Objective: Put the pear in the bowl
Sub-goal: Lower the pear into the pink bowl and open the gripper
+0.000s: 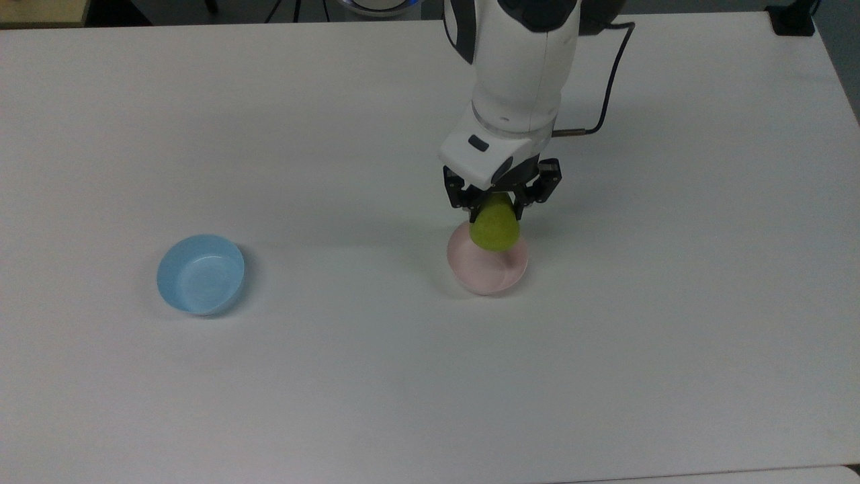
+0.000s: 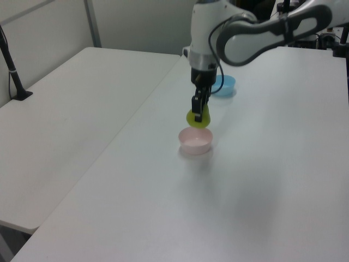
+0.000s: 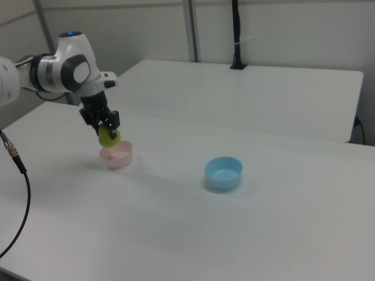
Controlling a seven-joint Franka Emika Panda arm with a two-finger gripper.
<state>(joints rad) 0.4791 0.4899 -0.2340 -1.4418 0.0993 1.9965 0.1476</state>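
While the arm reaches over the white table point(image 1: 672, 336), the top view shows the gripper point(image 1: 498, 210) clenched on the narrow upper end of the pear point(image 1: 495, 230), a black finger on either side. The yellow-green fruit hangs broad end down and overlaps the far rim of the pink bowl point(image 1: 485, 272). A light blue bowl point(image 1: 200, 273) sits well apart toward the top view's left.

From the left view, the pear point(image 2: 198, 118) is clearly in the air, just above the pink bowl point(image 2: 195, 143) and not touching it. It sits over the rim on the arm's side rather than over the middle.

From the right view, the gripper point(image 3: 106, 124) holds the pear point(image 3: 109, 137) just above the pink bowl point(image 3: 117, 156), toward the right view's left edge of it; the blue bowl point(image 3: 223, 172) stands well off to the right view's right.

My judgement is that the carry is nearly done. To finish well, the arm should drift a little further until the fruit hangs over the bowl's centre, lower it close to the glossy inside, and only then let go. A drop from the rim could tip the light bowl or send the pear rolling away.
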